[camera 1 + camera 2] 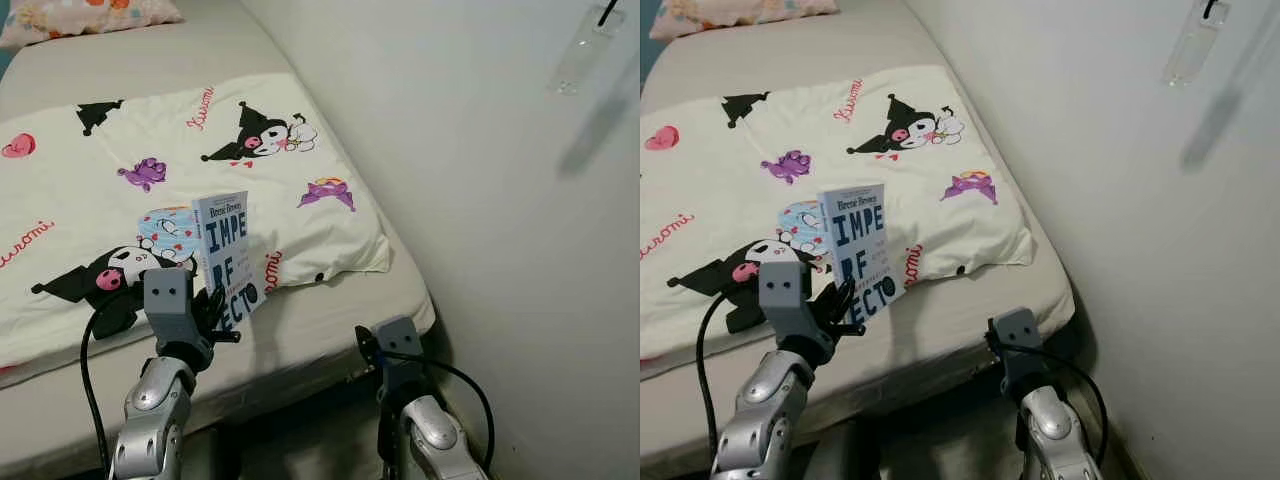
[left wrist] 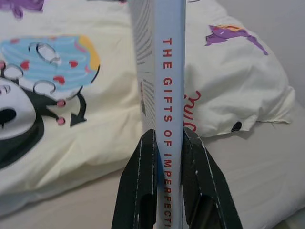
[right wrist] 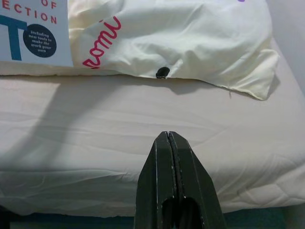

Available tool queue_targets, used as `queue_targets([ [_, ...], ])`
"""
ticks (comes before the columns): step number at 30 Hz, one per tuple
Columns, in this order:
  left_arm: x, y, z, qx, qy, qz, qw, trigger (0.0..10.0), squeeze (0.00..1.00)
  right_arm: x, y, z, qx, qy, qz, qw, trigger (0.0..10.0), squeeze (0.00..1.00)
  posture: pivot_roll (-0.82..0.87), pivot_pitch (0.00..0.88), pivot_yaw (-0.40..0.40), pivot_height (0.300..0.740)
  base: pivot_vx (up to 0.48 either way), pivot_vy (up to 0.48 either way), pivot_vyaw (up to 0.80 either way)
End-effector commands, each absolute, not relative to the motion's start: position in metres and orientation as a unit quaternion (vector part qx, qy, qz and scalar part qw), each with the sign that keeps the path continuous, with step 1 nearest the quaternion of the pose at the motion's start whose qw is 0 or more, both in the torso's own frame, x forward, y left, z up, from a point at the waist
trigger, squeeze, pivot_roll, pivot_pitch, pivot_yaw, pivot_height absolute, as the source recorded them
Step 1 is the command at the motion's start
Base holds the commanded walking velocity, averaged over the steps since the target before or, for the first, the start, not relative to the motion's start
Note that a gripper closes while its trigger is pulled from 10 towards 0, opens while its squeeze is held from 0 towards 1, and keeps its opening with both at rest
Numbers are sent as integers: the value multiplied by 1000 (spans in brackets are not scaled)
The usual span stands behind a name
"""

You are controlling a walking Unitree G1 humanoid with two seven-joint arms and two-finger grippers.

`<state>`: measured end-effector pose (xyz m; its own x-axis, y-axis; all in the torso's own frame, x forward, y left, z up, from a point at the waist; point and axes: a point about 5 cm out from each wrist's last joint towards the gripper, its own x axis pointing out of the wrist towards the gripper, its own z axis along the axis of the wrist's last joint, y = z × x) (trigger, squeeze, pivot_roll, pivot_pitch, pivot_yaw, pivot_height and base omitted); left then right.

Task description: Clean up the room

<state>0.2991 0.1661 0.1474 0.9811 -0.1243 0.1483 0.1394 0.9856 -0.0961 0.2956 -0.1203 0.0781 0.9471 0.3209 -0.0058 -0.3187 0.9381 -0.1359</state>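
Standing upright in left tool (image 2: 167, 143): book (image 1: 225, 255).

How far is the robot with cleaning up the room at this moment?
Done: the book is lifted off the bed, upright above the cartoon blanket. In hand: the left gripper clamps it. Left: putting it away; the right gripper is shut, holding nothing.

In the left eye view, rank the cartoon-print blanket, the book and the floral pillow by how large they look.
1. cartoon-print blanket
2. book, held upright in the left tool
3. floral pillow, which is farthest from the camera and cut off by the frame, so its rank is unsure.
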Motion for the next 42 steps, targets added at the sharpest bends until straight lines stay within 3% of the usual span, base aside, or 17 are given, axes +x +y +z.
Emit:
queue_targets([
  [1, 294, 165, 155, -27, -96, -71, 992, 10000, 0, 292, -122, 69, -58, 8, 157, 986, 10000, 0, -35, 219, 20, 600, 0, 0, 0],
  [22, 291, 158, 145, -2, -90, -59, 994, 10000, 0, 295, -122, 67, -56, 6, 163, 985, 10000, 0, -45, 191, 13, 680, 0, 0, 0],
  [42, 282, 160, 131, 12, -74, -34, 997, 10000, 0, 294, -122, 64, -48, 8, 158, 986, 10000, 0, -40, 174, 26, 680, 0, 0, 0],
])
